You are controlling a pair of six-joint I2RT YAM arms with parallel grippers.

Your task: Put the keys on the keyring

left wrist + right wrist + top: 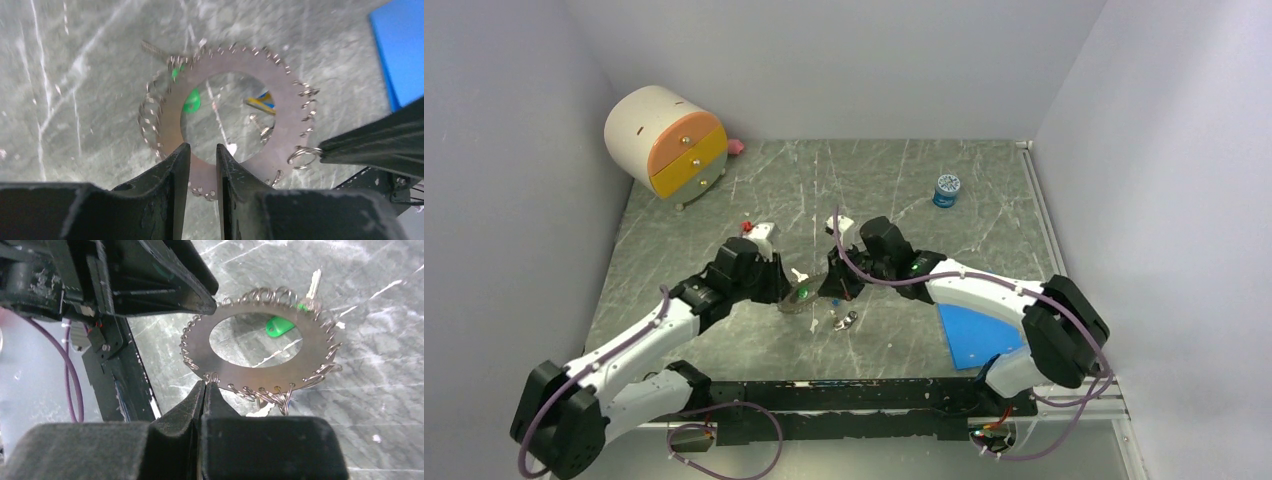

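Note:
The keyring (pixel 285 107) is a flat silvery disc with a round hole and many small wire loops along its rim. It hangs between both grippers (pixel 809 297). My left gripper (pixel 202 150) is part open at the disc's near band, one finger (pixel 192 290) lying over its rim. My right gripper (pixel 205 385) is shut on one small loop (pixel 302 155) at the rim. A green-headed key (pixel 279 326) hangs from a loop on the far side, its metal blade (pixel 313 287) sticking out. A yellow and blue key (pixel 260 102) shows through the hole. Another key (pixel 846 320) lies on the table.
A blue pad (pixel 979 335) lies under the right arm. A small blue jar (pixel 946 190) stands at the back right. A round drawer box (pixel 667 140) sits at the back left, with a pink bit (pixel 736 147) beside it. Small red (pixel 747 226) and white (pixel 764 232) pieces are part of the left gripper.

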